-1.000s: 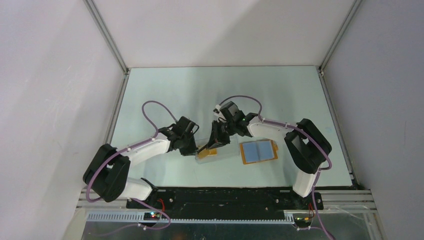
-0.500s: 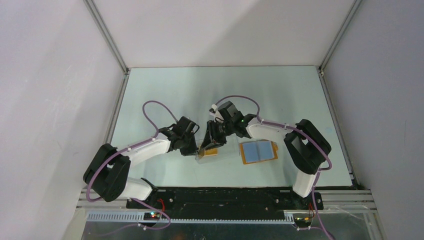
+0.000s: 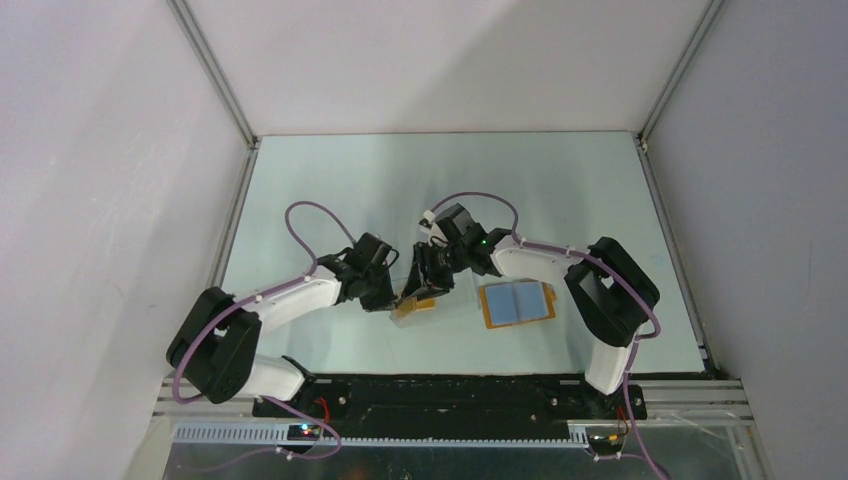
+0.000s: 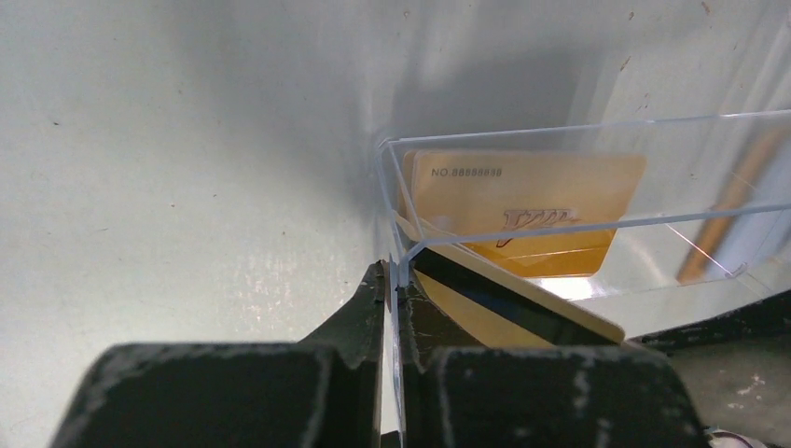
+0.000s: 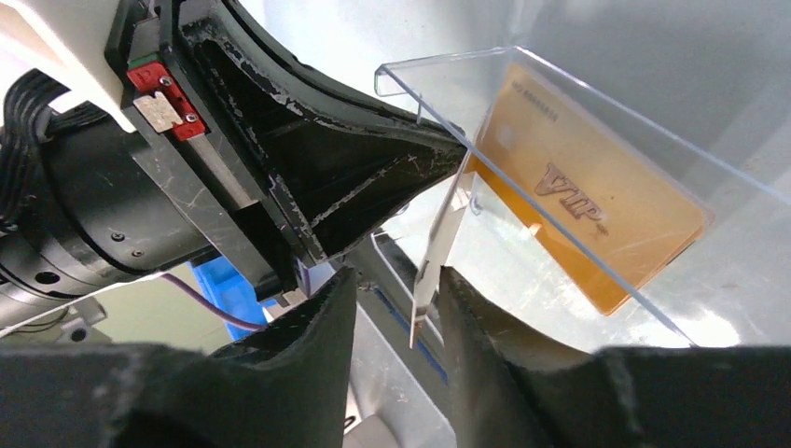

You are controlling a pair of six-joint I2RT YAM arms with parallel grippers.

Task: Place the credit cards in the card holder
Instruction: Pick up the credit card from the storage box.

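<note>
Leaning card [image 5: 437, 261] between parted right fingers [image 5: 312, 327]

Soft, even overhead light; glare on the clear box [image 4: 681, 187]; blurred near fingers [image 4: 233, 392]

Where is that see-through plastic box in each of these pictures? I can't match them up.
Overhead view: the clear box lies mid-table between the two arm tips, left of the orange wallet.
Left wrist view: upper right, its near corner pinched by the left claw.
Right wrist view: upper right, slanting.
Shared landmark: the gold card inside it.
</note>
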